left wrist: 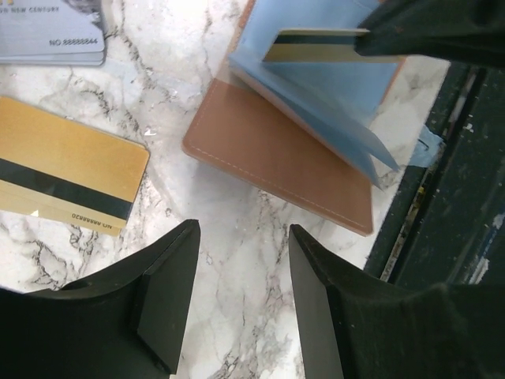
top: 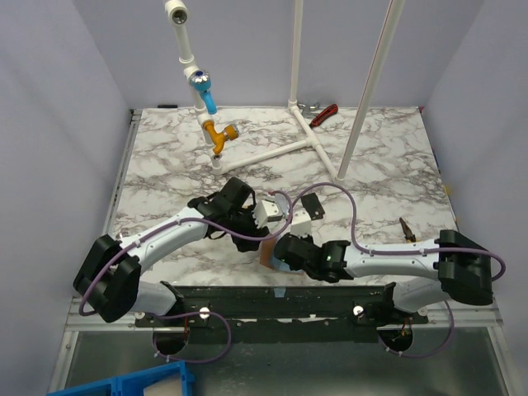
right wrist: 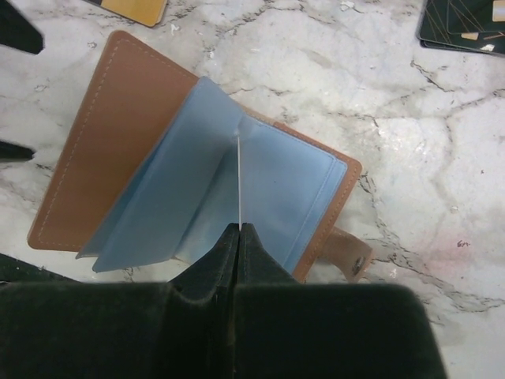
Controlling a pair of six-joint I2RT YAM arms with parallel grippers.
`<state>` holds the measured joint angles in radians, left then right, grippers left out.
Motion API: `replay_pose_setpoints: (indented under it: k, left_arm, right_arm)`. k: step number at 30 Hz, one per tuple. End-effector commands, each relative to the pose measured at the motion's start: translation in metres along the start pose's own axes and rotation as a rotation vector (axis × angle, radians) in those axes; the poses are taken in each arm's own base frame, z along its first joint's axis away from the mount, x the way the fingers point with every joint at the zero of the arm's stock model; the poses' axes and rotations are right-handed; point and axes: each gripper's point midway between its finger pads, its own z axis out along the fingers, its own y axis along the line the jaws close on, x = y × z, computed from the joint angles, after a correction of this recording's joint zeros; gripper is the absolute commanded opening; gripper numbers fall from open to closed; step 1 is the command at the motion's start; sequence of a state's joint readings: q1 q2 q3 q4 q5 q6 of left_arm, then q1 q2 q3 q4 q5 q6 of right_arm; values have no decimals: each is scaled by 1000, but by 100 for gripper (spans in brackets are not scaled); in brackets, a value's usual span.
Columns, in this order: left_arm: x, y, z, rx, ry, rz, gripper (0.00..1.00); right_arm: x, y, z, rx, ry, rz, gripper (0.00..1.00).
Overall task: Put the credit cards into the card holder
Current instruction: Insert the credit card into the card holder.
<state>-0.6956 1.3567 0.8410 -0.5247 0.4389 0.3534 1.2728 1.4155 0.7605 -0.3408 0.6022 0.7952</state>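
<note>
The tan-brown card holder (right wrist: pixel 110 134) lies open on the marble, its light blue sleeves (right wrist: pixel 292 189) fanned up. My right gripper (right wrist: pixel 238 229) is shut on a gold card with a dark stripe (left wrist: pixel 316 47). That card shows edge-on in the right wrist view (right wrist: pixel 238 181), standing between the sleeves. My left gripper (left wrist: pixel 243 237) is open and empty, just above the marble beside the card holder (left wrist: pixel 276 154). A second gold striped card (left wrist: pixel 63 178) and a silvery-grey card (left wrist: pixel 51 31) lie flat to its left. A black card (right wrist: pixel 461 24) lies beyond the holder.
The table's dark front rail (left wrist: pixel 442 229) runs close to the holder. A white pipe frame (top: pixel 305 144) with orange and blue fittings (top: pixel 219 132) stands at the back. Red-handled pliers (top: pixel 326 113) lie at the far edge, and a small tool (top: pixel 407 228) at right.
</note>
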Motion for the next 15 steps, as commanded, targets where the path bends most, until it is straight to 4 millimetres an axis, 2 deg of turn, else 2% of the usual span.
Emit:
replay_pose_setpoints:
  k: [1, 5, 15]
  left_arm:
    - [-22, -17, -19, 60, -69, 97, 50]
    - [-18, -22, -26, 86, -39, 107, 50]
    - [-5, -27, -45, 100, 7, 86, 51]
  right_arm:
    - [-1, -9, -3, -31, 18, 76, 1]
    - [-11, -3, -7, -83, 4, 106, 1]
    - [-7, 0, -10, -151, -18, 142, 1]
